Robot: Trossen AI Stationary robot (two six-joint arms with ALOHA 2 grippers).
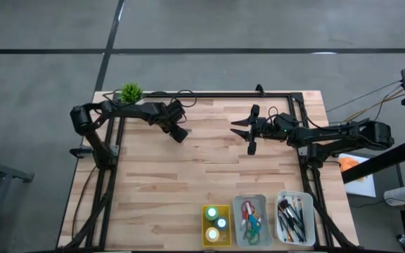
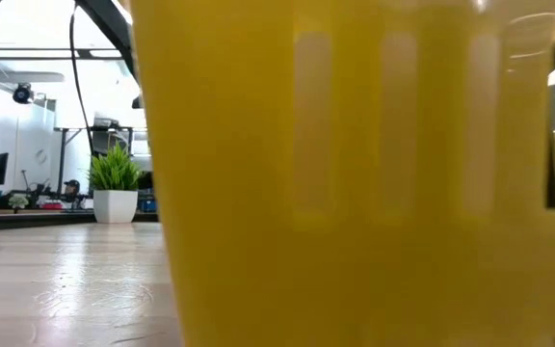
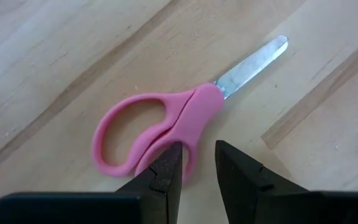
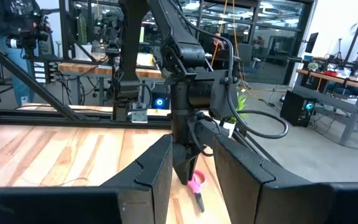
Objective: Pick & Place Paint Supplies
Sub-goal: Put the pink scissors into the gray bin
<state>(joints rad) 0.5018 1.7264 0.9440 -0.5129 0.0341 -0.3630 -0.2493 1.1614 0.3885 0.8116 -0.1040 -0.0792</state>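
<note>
A: Start with the table (image 1: 188, 176). What is on it?

B: Three trays sit in a row at its near edge. The yellow tray (image 1: 216, 225) holds paint bottles (image 1: 217, 223), the grey tray (image 1: 252, 220) has scissors with coloured handles in it, and the white tray (image 1: 294, 218) is full of brushes (image 1: 291, 217). A small potted plant (image 1: 131, 92) stands at the far left corner.

A: And the arms?

B: The right gripper (image 1: 248, 131) hangs over the far middle of the table, jaws a little apart and empty. The left gripper (image 3: 197, 163) is the one at work. It is low over the pink scissors (image 3: 166, 127), which lie flat on the wood below it, closed.

A: Does it have them?

B: Not that I can see. Its fingers (image 3: 166, 171) stand a narrow gap apart and hold nothing, just beside the pink handle near the pivot.

A: So how should it take them?

B: I would straddle the thick pink part by the pivot, one finger on each side, and go right down to the wood before closing. Scissors lie thin, so a shallow pinch may slip off. Then a level carry to the grey tray.
</note>
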